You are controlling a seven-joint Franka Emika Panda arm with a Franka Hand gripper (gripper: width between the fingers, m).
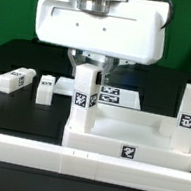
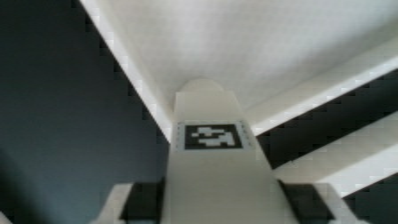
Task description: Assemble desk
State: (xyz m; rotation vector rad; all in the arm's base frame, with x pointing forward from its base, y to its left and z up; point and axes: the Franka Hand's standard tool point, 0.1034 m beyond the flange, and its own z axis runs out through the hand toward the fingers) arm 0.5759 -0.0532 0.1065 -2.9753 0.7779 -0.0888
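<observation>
My gripper (image 1: 88,70) is shut on an upright white leg (image 1: 82,89), holding it by its top end. In the wrist view the leg (image 2: 217,120) runs out from between the two dark fingers (image 2: 153,200) and shows a square tag. The leg's lower end is at the near corner of the white tabletop (image 1: 125,147) on the exterior view's left. I cannot tell whether it is seated there. Another leg (image 1: 189,110) stands upright at the tabletop's near corner on the exterior view's right. The tabletop's raised rim (image 2: 267,55) passes behind the held leg.
Two loose white legs (image 1: 17,81) (image 1: 46,90) lie on the black table on the exterior view's left. The marker board (image 1: 116,95) lies behind the tabletop. A long white border rail (image 1: 62,161) runs along the front and turns up the left side.
</observation>
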